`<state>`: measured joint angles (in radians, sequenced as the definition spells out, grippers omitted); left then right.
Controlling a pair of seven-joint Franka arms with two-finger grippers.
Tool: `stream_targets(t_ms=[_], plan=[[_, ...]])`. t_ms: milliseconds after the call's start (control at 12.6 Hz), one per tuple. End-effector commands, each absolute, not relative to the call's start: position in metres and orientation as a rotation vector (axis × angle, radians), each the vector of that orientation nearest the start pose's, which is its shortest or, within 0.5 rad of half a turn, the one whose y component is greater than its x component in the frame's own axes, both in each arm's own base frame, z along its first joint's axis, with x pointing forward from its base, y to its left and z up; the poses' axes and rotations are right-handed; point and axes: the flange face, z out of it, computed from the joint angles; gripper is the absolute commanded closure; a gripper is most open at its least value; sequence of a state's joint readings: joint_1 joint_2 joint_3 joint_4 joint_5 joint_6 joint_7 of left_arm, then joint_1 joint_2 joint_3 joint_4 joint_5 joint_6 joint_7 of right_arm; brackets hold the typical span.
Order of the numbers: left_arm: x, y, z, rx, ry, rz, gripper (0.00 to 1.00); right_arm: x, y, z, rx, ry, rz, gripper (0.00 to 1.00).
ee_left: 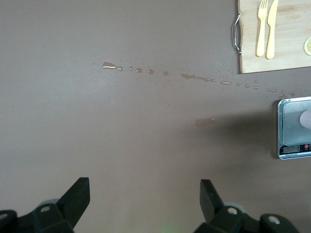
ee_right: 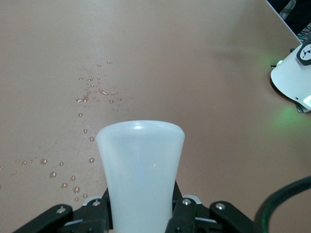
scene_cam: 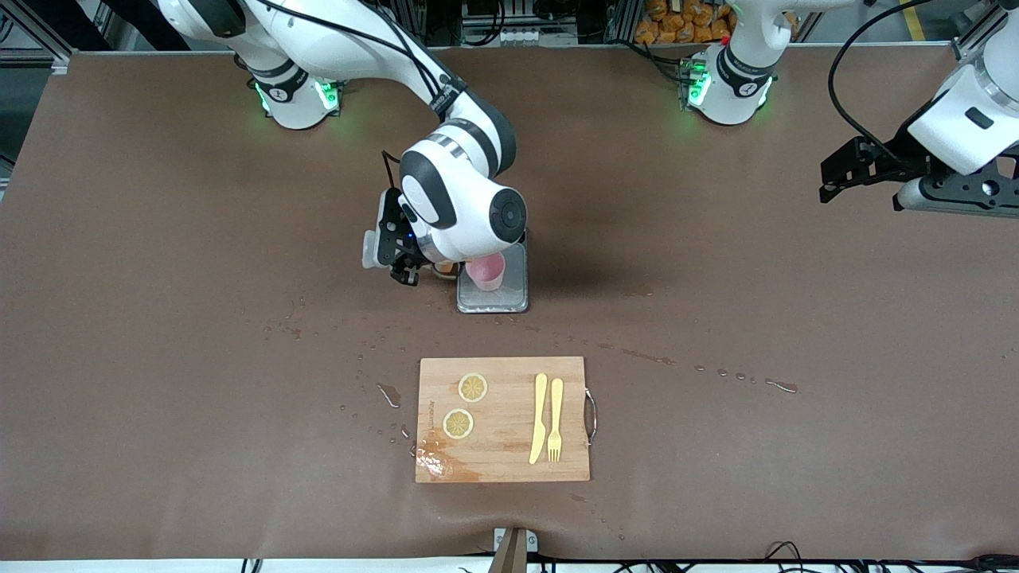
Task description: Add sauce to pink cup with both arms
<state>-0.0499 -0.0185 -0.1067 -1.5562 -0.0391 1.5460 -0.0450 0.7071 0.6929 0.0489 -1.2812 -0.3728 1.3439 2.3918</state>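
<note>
Lying nearest the camera, a cutting board is sitting idle. Farther off, the pink cup is standing on the scale; the right gripper, clenching the sauce, is hovering just beside it, nozzle pointing cupward. The left gripper is waiting spread wide, well apart.

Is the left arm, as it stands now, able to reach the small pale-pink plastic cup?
Probably not easily: the right arm's wrist hangs over the pale-pink cup, holding the sauce bottle beside it.
</note>
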Motion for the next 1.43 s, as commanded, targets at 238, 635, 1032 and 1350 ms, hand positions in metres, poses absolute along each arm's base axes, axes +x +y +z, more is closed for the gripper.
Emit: stream_targets(t_ms=[238, 635, 1032, 1350], plan=[[0.541, -0.091, 0.644, -3.199, 0.148, -0.034, 0.00, 0.520, 0.421, 0.321, 1.712, -1.783, 0.468, 1.00], [0.542, -0.094, 0.646, -3.223, 0.149, -0.054, 0.00, 0.546, 0.388, 0.352, 1.777, -1.825, 0.246, 1.00], [0.542, -0.096, 0.646, -3.218, 0.153, -0.055, 0.00, 0.584, 0.339, 0.406, 1.914, -1.982, -0.077, 1.00], [0.541, -0.098, 0.644, -3.210, 0.160, -0.043, 0.00, 0.618, 0.269, 0.419, 2.025, -1.985, -0.402, 1.00]])
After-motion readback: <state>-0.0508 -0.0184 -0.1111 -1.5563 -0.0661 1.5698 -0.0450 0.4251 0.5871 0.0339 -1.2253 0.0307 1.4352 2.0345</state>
